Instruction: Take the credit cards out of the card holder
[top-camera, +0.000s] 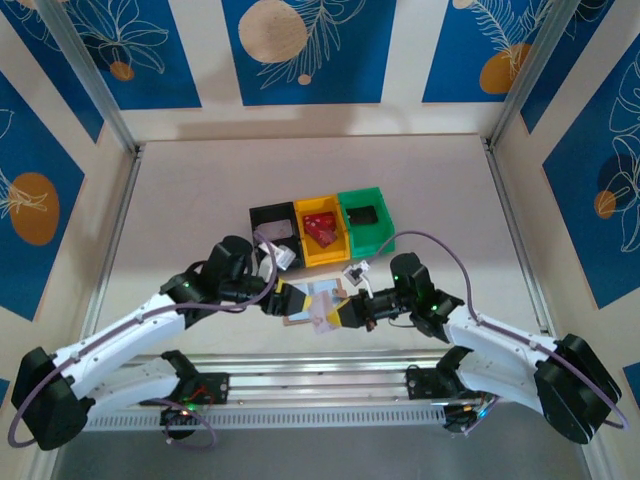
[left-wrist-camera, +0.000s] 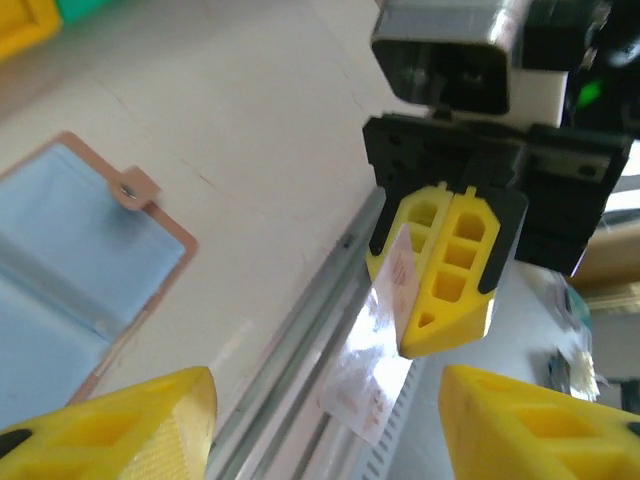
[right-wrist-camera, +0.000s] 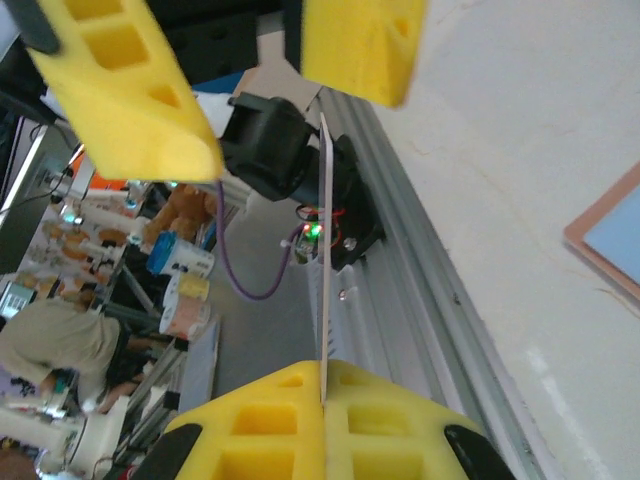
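Seen from above, your two arms reach inward and meet just in front of a row of three bins, black (top-camera: 271, 222), yellow (top-camera: 318, 250) and green (top-camera: 366, 222), in the middle of the pale tabletop (top-camera: 200, 190). The card holder (top-camera: 318, 297) lies opened flat on the tabletop between the two claws, near the front edge. In the left wrist view its pale blue pockets face up, with a tan border and its small snap tab (left-wrist-camera: 133, 188) sticking out from one edge. Your right claw (right-wrist-camera: 323, 385) is fully closed, pinching one end of a pale card (left-wrist-camera: 375, 360) with red print on it. The card is lifted clear of the holder and hangs in the air above it. Your left claw (left-wrist-camera: 325, 378) stands open, gripping nothing. Its two yellow fingers (right-wrist-camera: 120, 90) sit one on each side of the card's free end without touching it. A dark red card (top-camera: 320, 228) lies inside the yellow bin.
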